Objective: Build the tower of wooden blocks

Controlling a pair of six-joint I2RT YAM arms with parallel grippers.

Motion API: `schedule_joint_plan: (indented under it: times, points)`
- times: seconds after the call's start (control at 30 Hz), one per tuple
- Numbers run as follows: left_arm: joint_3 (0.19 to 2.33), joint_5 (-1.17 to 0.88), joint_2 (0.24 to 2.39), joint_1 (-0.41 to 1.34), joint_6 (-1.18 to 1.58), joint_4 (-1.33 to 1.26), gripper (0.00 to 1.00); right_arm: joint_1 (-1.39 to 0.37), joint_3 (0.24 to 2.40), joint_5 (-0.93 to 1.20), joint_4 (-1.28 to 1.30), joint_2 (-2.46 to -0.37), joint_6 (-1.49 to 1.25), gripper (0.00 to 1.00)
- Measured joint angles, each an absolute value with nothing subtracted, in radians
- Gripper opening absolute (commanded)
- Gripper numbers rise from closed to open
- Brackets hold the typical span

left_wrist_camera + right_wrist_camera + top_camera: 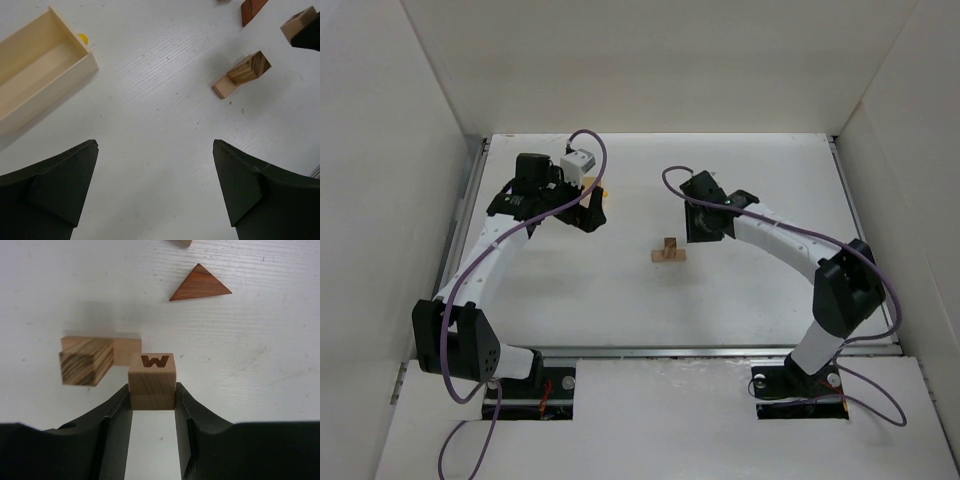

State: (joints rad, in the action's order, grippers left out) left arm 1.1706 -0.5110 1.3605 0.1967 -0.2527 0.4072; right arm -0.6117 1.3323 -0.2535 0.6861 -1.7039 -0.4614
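Five wooden pieces show, plus one box. The wood block tower (668, 251) stands near the middle of the tabletop (620, 310) and has two pieces: a pale block (126, 349) lying flat and a striped block (86, 361) resting on it. One reddish-brown triangle (200, 285) lies flat on the tabletop, apart from the stack. The end of a further pale piece (181, 242) shows at the edge of the right wrist view, cut off. The fifth piece is a cube (151, 381), clamped between the fingers of the right gripper (151, 396) just beside the tower. The left gripper (155, 150) is spread wide with nothing between its fingers, over the far-left part of the tabletop and well apart from the tower. One open pale yellow box (50, 91) lies near it, with a small yellow spot (82, 37) at its corner.

White walls (380, 150) stand along the left, far and right edges. Bare white surface runs from the tower to the near edge, and between the two arms.

The only readable writing is a brown "W" on the cube's top face.
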Motion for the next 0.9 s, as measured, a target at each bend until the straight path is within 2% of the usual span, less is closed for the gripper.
schedule_joint_plan:
  times: [0.13, 0.27, 0.47, 0.6, 0.7, 0.9]
  points:
    - [1.164, -0.495, 1.36, 0.2, -0.253, 0.4, 0.98, -0.663, 1.338, -0.316, 0.71, -1.621, -0.495, 0.0]
    - [1.163, -0.479, 1.36, 0.214, -0.259, 0.4, 0.89, -0.689, 1.362, -0.361, 0.72, -1.542, -0.506, 0.0]
    - [1.201, -0.468, 1.357, 0.252, -0.338, 0.415, 0.81, -0.689, 1.402, -0.294, 0.728, -1.473, -0.505, 0.0]
    - [1.22, -0.427, 1.297, 0.306, -0.487, 0.401, 0.81, -0.689, 1.499, -0.228, 0.734, -1.472, -0.505, 0.0]
    - [1.215, -0.398, 1.221, 0.352, -0.627, 0.376, 0.85, -0.689, 1.56, -0.187, 0.732, -1.465, -0.505, 0.0]
    - [0.988, -0.444, 0.96, 0.44, -0.862, 0.165, 0.88, -0.689, 1.575, -0.149, 0.733, -1.438, -0.51, 0.01]
